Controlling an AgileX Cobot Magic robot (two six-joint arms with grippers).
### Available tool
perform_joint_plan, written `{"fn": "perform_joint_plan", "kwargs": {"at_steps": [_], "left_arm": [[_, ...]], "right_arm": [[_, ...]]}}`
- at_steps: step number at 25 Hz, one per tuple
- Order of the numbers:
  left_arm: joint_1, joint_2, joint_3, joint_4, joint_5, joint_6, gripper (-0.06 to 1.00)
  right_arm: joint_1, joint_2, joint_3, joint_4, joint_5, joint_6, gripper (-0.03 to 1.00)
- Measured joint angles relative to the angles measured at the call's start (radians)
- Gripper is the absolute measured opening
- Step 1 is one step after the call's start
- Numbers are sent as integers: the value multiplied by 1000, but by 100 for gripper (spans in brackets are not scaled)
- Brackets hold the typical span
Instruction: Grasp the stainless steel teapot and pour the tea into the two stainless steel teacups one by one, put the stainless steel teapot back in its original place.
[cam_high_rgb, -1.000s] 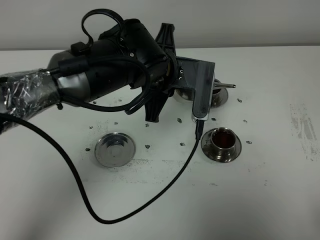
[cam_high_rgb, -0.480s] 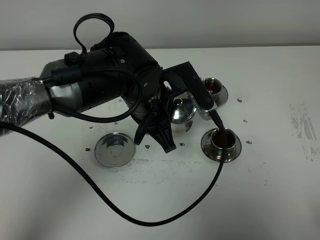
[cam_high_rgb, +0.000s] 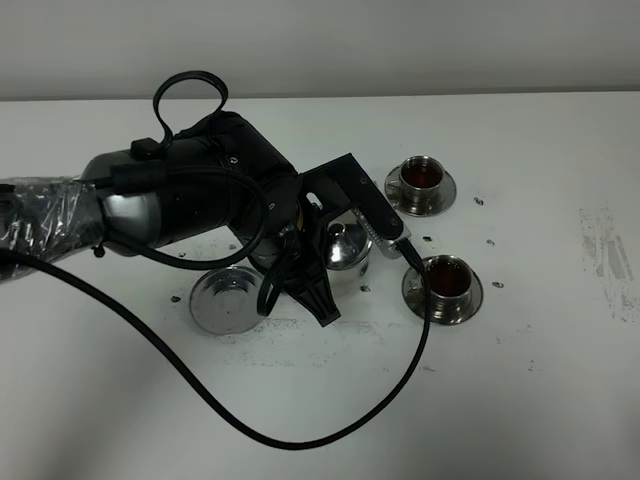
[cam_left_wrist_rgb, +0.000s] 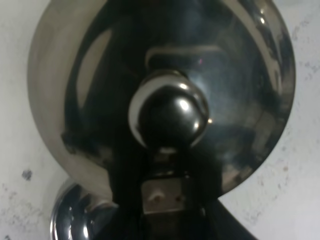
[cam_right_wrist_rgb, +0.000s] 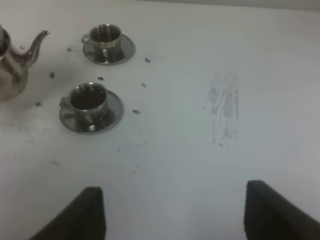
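My left gripper (cam_high_rgb: 323, 238) is shut on the loop handle of the stainless steel teapot (cam_high_rgb: 348, 246), which it holds upright between the flat empty saucer (cam_high_rgb: 230, 298) and the near teacup (cam_high_rgb: 442, 280). Both the near teacup and the far teacup (cam_high_rgb: 420, 178) hold dark red tea and sit on their own saucers. The left wrist view looks straight down on the teapot's domed lid and knob (cam_left_wrist_rgb: 167, 117). In the right wrist view the teapot (cam_right_wrist_rgb: 10, 62) shows at the edge beside both teacups (cam_right_wrist_rgb: 89, 100) (cam_right_wrist_rgb: 106, 35). My right gripper (cam_right_wrist_rgb: 175, 215) stands open over bare table.
A black cable (cam_high_rgb: 300, 440) loops from the left arm across the white table (cam_high_rgb: 540, 380) in front of the saucers. Small dark drops dot the table around the cups. A grey scuff mark (cam_high_rgb: 605, 260) lies at the right.
The left arm has swung the teapot back from the far teacup toward the front left and turned it upright. It now hangs beside the empty saucer. The far teacup is uncovered.
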Motion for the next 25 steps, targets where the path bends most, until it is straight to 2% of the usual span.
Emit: {"fn": "perform_joint_plan", "kwargs": {"at_steps": [6, 17, 25], "left_arm": [[1, 54, 1, -2, -50, -1, 20], [1, 67, 1, -5, -64, -3, 20], [9, -69, 5, -27, -35, -7, 20]], "right_arm": [[0, 0, 0, 0, 0, 0, 59], [0, 0, 0, 0, 0, 0, 59], [0, 0, 0, 0, 0, 0, 59]]}}
